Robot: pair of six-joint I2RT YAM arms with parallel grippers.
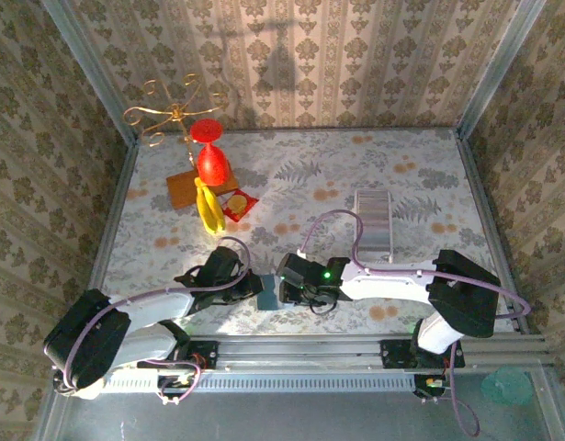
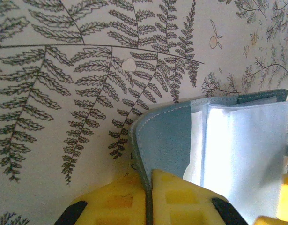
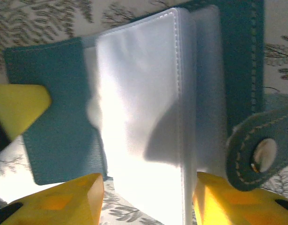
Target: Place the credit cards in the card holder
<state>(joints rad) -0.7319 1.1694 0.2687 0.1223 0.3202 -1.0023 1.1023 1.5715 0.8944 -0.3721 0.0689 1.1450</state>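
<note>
Pinching one edge of the card holder [image 2: 165, 140], the left gripper [image 2: 149, 190] has its yellow fingers closed on the teal cover, which stands bent up between them. The fingers' bases are cut off by the frame.

The right gripper [image 3: 148, 187] has its jaws apart, one finger on each side of the clear sleeves [image 3: 139, 117]. Whether the pads press on the sleeves is hard to judge.

Glare whitens the sleeves, so anything inside them cannot be made out. The holder lies open, its dark teal cover stitched in pale thread along the edge. Its snap tab [image 3: 256, 154], with a round metal stud, is folded out to one side.

From above, the holder is a small dark patch [image 1: 268, 292] near the front edge of the table [image 1: 310, 184]. It sits between the two grippers and is largely covered by them.
</note>
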